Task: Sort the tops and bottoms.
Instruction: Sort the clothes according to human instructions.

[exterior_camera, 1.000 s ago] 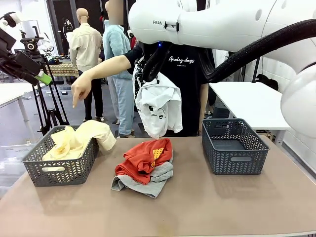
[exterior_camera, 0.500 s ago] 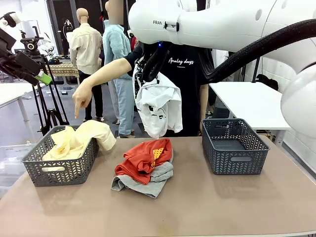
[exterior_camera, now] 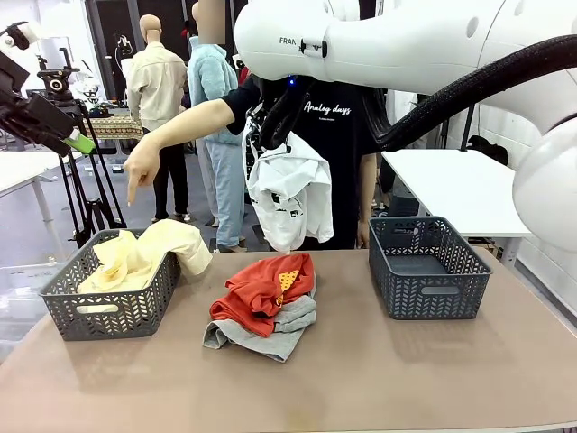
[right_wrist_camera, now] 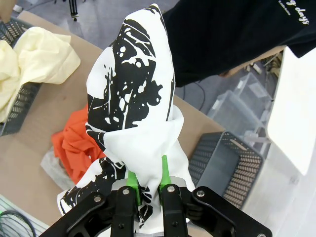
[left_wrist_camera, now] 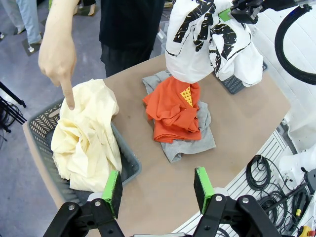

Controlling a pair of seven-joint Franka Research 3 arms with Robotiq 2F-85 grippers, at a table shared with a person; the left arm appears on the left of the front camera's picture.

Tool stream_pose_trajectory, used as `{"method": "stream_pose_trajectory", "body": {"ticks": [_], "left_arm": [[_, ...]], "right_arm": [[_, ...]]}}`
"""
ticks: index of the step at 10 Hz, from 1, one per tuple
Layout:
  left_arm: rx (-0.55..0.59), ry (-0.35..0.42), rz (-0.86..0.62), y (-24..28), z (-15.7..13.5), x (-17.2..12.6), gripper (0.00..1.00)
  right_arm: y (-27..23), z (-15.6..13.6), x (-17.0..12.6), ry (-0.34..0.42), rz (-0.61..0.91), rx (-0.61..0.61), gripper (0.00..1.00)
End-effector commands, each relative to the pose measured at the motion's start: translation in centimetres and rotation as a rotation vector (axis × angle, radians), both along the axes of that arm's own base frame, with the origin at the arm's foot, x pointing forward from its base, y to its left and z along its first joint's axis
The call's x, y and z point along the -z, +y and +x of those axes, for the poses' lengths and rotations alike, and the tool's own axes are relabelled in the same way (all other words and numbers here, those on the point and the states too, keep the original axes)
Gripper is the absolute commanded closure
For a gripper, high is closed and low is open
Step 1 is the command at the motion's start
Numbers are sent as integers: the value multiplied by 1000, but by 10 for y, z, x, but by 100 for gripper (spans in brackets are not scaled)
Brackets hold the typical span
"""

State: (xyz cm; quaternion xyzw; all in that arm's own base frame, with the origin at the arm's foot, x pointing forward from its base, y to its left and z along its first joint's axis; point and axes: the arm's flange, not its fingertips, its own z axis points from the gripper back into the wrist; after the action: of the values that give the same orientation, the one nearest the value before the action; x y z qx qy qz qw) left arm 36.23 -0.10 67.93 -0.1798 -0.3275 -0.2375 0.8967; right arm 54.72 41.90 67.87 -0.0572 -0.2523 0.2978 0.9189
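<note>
Brown tabletop [exterior_camera: 379, 379]: orange-red top [exterior_camera: 260, 289] heaped mid-surface, cream top [exterior_camera: 135, 257] in the left basket [exterior_camera: 117, 311]. Right claw [right_wrist_camera: 147, 176] pinches the white T-shirt [right_wrist_camera: 133, 113] aloft, left claw [left_wrist_camera: 158, 187] gapes wide, holding nothing.

White script on the person's black T-shirt [exterior_camera: 347, 135] reads "Analog days"; the right wrist view catches its tail end, "days", at the top corner. The white robot arm [exterior_camera: 379, 41] bears the letters "FRAN" in dark print. The black print on the white T-shirt [exterior_camera: 288, 194] forms no readable words.
</note>
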Motion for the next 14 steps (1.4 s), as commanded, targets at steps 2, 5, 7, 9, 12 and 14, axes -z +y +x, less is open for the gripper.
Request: {"method": "stream_pose_trajectory", "body": {"ticks": [2,5,7,9,12,14], "left_arm": [[-124,-5,98,58,-1,1,24],[-182,-34,87,95,-11,-4,24],[-220,-79,74,108,-13,-14,24],[-207,-44,75,110,-14,-10,24],[-207,-44,75,110,-14,-10,24],[-207,-44,75,110,-14,-10,24]], "right_arm": [[-2,-4,-2,2,28,6,100],[-2,-4,-2,2,28,6,100],[-2,-4,-2,2,28,6,100],[26,6,-7,-34,61,-62,100],[123,6,-44,-144,96,-323,100],[163,7,-57,-196,122,-397,100]]}}
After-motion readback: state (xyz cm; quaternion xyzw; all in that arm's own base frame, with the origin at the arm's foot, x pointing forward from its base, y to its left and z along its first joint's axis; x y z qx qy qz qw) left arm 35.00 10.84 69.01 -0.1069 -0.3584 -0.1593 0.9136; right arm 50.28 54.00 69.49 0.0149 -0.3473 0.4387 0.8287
